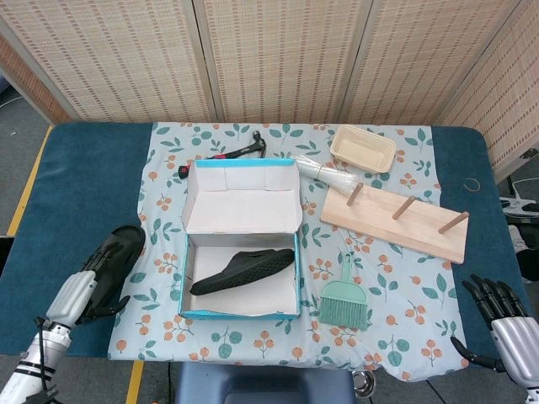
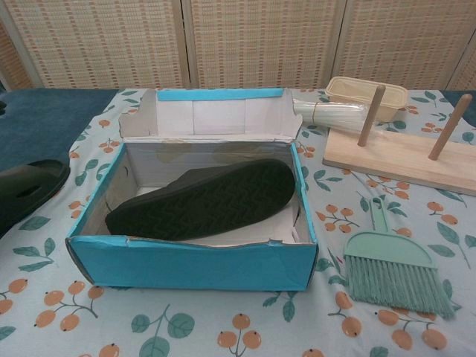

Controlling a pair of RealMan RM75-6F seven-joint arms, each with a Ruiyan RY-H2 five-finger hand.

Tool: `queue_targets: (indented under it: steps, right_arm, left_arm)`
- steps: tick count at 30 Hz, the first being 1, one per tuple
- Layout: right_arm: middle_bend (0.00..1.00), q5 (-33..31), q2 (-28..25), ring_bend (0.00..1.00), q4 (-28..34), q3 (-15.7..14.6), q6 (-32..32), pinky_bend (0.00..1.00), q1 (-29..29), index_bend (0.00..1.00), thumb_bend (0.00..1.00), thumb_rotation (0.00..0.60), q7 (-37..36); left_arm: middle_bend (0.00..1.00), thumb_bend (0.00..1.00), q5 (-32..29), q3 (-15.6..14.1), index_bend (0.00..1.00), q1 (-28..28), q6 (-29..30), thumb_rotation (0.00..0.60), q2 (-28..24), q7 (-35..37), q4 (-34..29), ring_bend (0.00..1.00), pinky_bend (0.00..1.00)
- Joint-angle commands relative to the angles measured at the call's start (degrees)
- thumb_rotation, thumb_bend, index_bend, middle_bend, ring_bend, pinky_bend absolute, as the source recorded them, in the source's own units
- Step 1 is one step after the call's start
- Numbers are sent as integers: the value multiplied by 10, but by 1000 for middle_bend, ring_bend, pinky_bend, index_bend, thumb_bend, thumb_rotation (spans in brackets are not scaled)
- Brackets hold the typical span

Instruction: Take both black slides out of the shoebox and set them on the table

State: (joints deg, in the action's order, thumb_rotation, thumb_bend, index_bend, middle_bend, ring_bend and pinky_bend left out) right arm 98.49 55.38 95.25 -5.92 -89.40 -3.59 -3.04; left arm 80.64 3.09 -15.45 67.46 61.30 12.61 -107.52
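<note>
One black slide [image 1: 242,271] lies sole-up on its side inside the open blue shoebox [image 1: 240,315], and the chest view shows it too [image 2: 204,199]. The other black slide [image 1: 122,246] is outside the box, at the left edge of the flowered cloth, with its toe pointing away from me. My left hand [image 1: 88,284] is above its near end, holding nothing. In the chest view only this slide's toe [image 2: 28,190] shows at the left edge. My right hand [image 1: 504,316] hovers at the table's near right corner, fingers spread, holding nothing.
Right of the shoebox lie a green hand brush [image 1: 344,299] and a wooden peg rack [image 1: 396,220]. Behind the shoebox are a hammer [image 1: 232,151], a clear plastic bundle [image 1: 324,172] and a beige tray [image 1: 363,148]. Bare blue tabletop [image 1: 84,185] stretches left of the cloth.
</note>
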Motion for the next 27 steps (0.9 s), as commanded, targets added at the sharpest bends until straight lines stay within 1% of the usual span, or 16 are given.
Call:
queue_targets:
  steps: [1, 2, 3, 5, 8, 11, 13, 20, 23, 27]
  right_arm:
    - [0, 1, 0, 0, 0, 0, 2, 0, 1, 0, 217, 381, 1]
    - [0, 1, 0, 0, 1, 0, 2, 0, 1, 0, 217, 380, 1]
    - [0, 2, -1, 0, 1, 0, 1, 0, 1, 0, 217, 380, -1]
    - [0, 2, -3, 0, 0, 0, -1, 0, 1, 0, 217, 380, -5]
    - [0, 0, -5, 0, -3, 0, -4, 0, 0, 0, 217, 381, -11]
    - [0, -2, -8, 0, -4, 1, -7, 0, -1, 0, 217, 381, -20]
    - [0, 0, -9, 0, -6, 1, -9, 0, -1, 0, 217, 381, -25]
    - [0, 10, -15, 0, -11, -2, -24, 0, -5, 0, 217, 381, -44]
    - [0, 9, -17, 0, -14, -1, -26, 0, -6, 0, 216, 381, -51]
    - [0, 10, -20, 0, -17, -2, -28, 0, -7, 0, 217, 381, -59]
  left_arm:
    - [0, 332, 14, 8, 0, -23, -22, 600, -10, 20, -42, 0, 55]
    - [0, 333, 11, 12, 0, -35, -37, 600, -10, 19, -55, 0, 58]
    - [0, 333, 5, 23, 0, -71, -84, 600, 3, 0, -71, 0, 58]
    - [0, 334, -56, 45, 0, -118, -145, 600, 24, -26, -73, 0, 58]
    - [0, 335, -112, 59, 0, -150, -171, 600, 51, -56, -84, 0, 57]
    - [0, 334, -135, 61, 0, -172, -175, 600, 79, -93, -91, 0, 57]
    - [0, 334, -144, 61, 0, -185, -174, 600, 98, -122, -85, 0, 56]
    - [0, 334, -215, 56, 0, -225, -148, 600, 187, -227, -22, 0, 57]
    - [0, 334, -245, 53, 0, -236, -143, 600, 215, -250, -1, 0, 59]
    - [0, 333, -271, 49, 0, -248, -140, 600, 240, -272, 21, 0, 59]
